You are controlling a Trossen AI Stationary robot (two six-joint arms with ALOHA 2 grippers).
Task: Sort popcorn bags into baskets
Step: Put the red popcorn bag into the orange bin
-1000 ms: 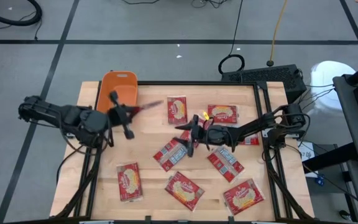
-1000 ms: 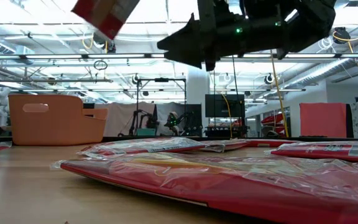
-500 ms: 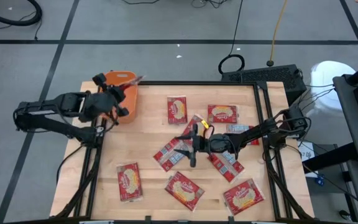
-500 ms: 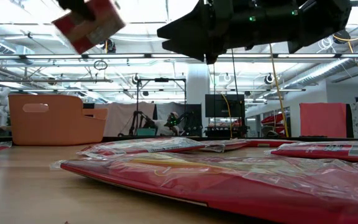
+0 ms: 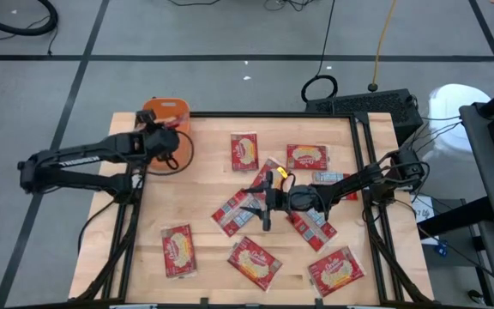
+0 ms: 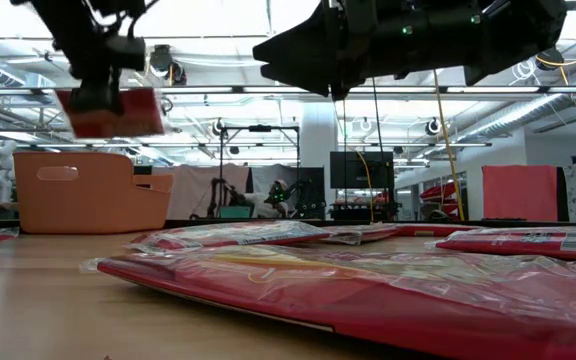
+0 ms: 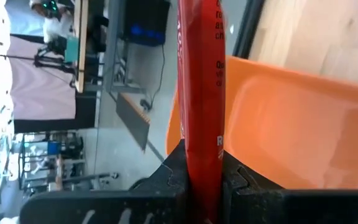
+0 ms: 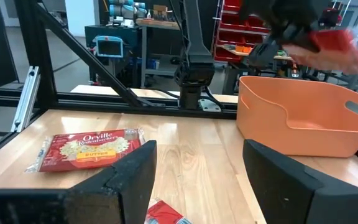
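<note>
My left gripper [image 5: 166,139] is shut on a red popcorn bag [image 6: 108,112] and holds it just above the orange basket [image 5: 168,108] at the table's back left. In the left wrist view the bag [image 7: 201,93] stands edge-on between the fingers, with the basket's inside [image 7: 291,130] beyond it. My right gripper [image 5: 261,202] hovers open at mid-table over a bag [image 5: 235,212] showing its silver-grey and red side. Several more bags lie flat, among them one [image 5: 244,152] at the back, one [image 5: 178,251] at the front left and one [image 5: 336,269] at the front right.
The right wrist view looks across bare wood to the basket [image 8: 303,121], past a bag [image 8: 89,149] lying near the black frame rail [image 8: 55,93]. Bags crowd the table's middle and right; its left strip between basket and front bag is bare wood.
My left arm has swung the held bag back and slightly to the left and over the basket, and turned it edge-down. The right gripper has shifted slightly toward the front and stays open.
</note>
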